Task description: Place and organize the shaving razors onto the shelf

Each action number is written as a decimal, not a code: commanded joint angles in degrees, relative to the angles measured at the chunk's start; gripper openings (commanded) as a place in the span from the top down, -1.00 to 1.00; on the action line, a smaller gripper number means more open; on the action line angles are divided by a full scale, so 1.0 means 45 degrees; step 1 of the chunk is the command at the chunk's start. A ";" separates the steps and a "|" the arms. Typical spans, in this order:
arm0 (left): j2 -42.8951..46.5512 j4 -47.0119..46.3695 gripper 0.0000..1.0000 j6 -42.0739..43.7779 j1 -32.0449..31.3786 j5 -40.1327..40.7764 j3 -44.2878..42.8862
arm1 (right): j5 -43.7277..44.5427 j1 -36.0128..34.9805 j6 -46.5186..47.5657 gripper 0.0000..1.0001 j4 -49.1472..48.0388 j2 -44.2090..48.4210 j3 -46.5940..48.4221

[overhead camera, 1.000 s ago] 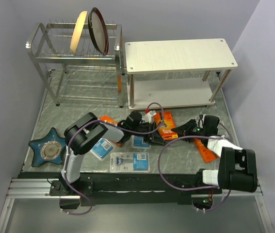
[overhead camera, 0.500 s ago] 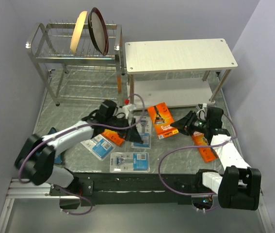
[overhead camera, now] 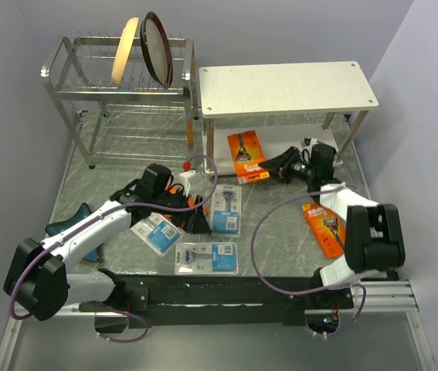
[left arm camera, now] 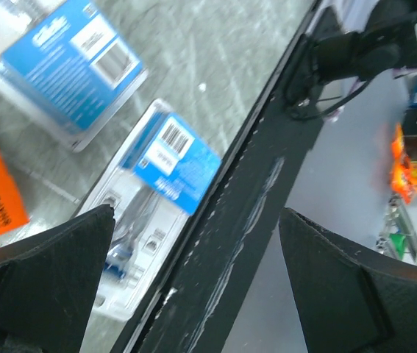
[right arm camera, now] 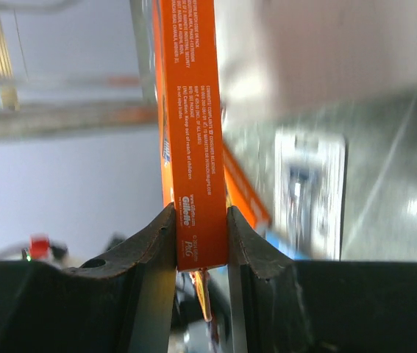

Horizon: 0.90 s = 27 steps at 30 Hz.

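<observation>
My right gripper (overhead camera: 278,164) is shut on an orange razor pack (overhead camera: 246,156), held on edge just in front of the white shelf's lower board (overhead camera: 296,144); the right wrist view shows that pack (right arm camera: 193,132) pinched between both fingers (right arm camera: 153,243). My left gripper (overhead camera: 193,219) hangs open and empty over the table's middle, beside an orange pack (overhead camera: 196,202) that it partly hides. Three blue-and-clear packs lie flat (overhead camera: 225,209) (overhead camera: 157,232) (overhead camera: 206,257). Another orange pack (overhead camera: 324,229) lies at the right. The shelf's top board (overhead camera: 286,86) is bare.
A chrome dish rack (overhead camera: 114,97) with two plates (overhead camera: 157,48) stands at the back left, against the shelf. A blue star-shaped dish (overhead camera: 66,228) lies at the left, partly under my left arm. The black mounting rail (overhead camera: 226,290) runs along the near edge.
My right gripper has carried the orange pack from the table's middle up to the shelf's lower tier. My left gripper has opened wide and drawn back to the left.
</observation>
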State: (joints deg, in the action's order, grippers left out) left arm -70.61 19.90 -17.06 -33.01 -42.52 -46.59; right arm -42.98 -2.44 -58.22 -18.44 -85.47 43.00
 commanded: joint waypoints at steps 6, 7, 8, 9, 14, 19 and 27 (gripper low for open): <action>0.0144 0.1339 -0.99 0.1369 0.0383 0.0738 -0.0604 | 0.1677 -0.1389 -0.0462 0.86 -0.1766 -0.2821 0.2532; 0.0144 0.1359 -0.99 0.1388 0.0461 0.0758 -0.0623 | 0.1854 -0.1469 -0.0423 0.85 -0.1453 -0.3055 0.2746; 0.0125 0.1378 -0.99 0.1389 0.0500 0.0777 -0.0604 | 0.2011 -0.1567 -0.0519 0.85 -0.1450 -0.3192 0.2748; 0.0105 0.1378 -0.99 0.1389 0.0539 0.0797 -0.0604 | 0.2167 -0.1606 -0.0926 0.85 -0.1566 -0.3329 0.2710; 0.0066 0.1378 -0.99 0.1427 0.0754 0.0836 -0.0526 | 0.2675 -0.1744 -0.1613 0.84 -0.1937 -0.4092 0.2885; -0.0031 0.1261 -0.99 0.1330 0.0950 0.0992 -0.0467 | 0.2891 -0.1841 -0.1887 0.80 -0.1939 -0.4559 0.3391; -0.0461 0.1379 -0.99 0.1467 0.1048 0.1266 -0.0917 | 0.3262 -0.1997 -0.1730 0.58 -0.0824 -0.5342 0.4272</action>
State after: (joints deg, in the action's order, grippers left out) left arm -72.38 26.24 -11.75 -28.67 -37.52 -48.05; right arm -31.03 -10.57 -65.76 -23.79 -108.05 59.68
